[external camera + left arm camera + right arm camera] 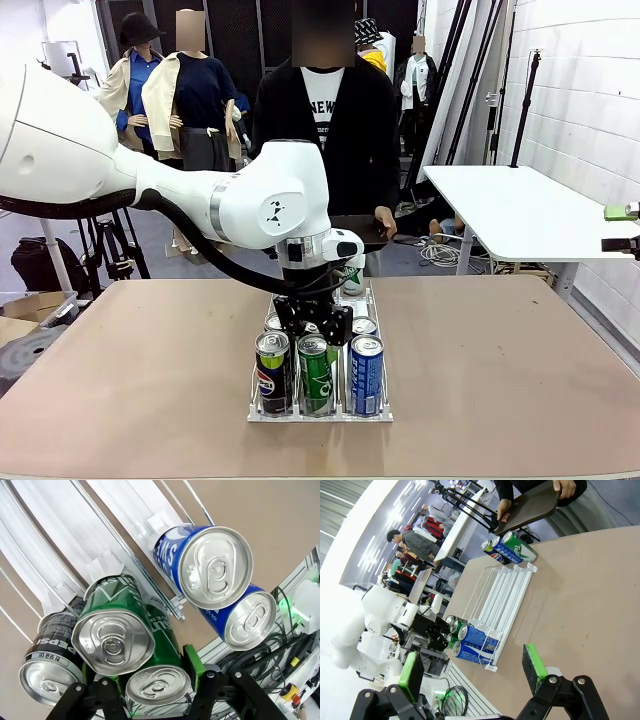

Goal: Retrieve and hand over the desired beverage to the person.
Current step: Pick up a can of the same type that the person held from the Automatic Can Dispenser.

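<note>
A clear rack (320, 410) on the tan table holds cans in three lanes. At the front stand a Pepsi can (272, 370), a green can (315, 372) and a blue can (366, 372). My left gripper (313, 322) reaches down just behind the front green can. In the left wrist view my left gripper (155, 692) is shut on the second green can (159, 682), green pads against its sides. The person (325, 120) stands at the far side holding a dark tray (355, 232). My right gripper (472, 667) is open, off to the side of the rack (500, 595).
More cans (507, 550) stand at the rack's far end near the person's tray (530, 507). Two blue cans (215, 565) fill the lane beside the held can. A white side table (520, 210) stands at the right, and bare tabletop lies on both sides of the rack.
</note>
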Robot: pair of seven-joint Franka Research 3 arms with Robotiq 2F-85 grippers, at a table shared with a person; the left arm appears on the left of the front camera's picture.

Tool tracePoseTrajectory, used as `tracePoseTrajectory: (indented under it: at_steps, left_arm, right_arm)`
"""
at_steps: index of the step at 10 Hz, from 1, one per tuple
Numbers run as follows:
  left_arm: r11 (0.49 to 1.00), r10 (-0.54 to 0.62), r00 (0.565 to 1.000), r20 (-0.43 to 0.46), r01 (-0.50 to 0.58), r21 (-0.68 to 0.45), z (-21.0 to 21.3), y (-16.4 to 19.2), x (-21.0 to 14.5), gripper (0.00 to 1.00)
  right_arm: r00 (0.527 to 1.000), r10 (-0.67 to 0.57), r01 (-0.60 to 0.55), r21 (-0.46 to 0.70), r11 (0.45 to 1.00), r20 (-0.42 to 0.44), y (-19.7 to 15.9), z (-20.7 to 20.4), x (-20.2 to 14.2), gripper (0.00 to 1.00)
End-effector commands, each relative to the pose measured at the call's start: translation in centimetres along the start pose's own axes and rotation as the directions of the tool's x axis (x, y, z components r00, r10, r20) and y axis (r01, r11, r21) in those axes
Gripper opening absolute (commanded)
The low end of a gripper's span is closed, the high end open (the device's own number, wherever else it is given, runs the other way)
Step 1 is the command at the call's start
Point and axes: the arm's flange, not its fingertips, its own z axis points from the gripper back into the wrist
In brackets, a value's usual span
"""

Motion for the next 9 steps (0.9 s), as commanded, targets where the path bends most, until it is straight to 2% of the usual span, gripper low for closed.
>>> tracePoseTrajectory:
  at_steps: [1,2,9]
  left_arm:
    - [1.0,0.008,1.0,-0.023,-0.009,-0.01,-1.1,-0.1,-0.3,0.0]
    - [1.0,0.0,1.0,0.0,0.0,0.0,0.0,0.0,0.0,0.0]
    - [1.0,0.0,1.0,0.0,0.0,0.0,0.0,0.0,0.0,0.0]
  right_arm:
    - [1.0,-0.007,0.007,0.003,1.0,0.001,0.0,0.0,-0.1,1.0]
    - [1.0,-0.007,0.007,0.003,1.0,0.001,0.0,0.0,-0.1,1.0]
    - [1.0,-0.007,0.007,0.003,1.0,0.001,0.0,0.0,-0.1,1.0]
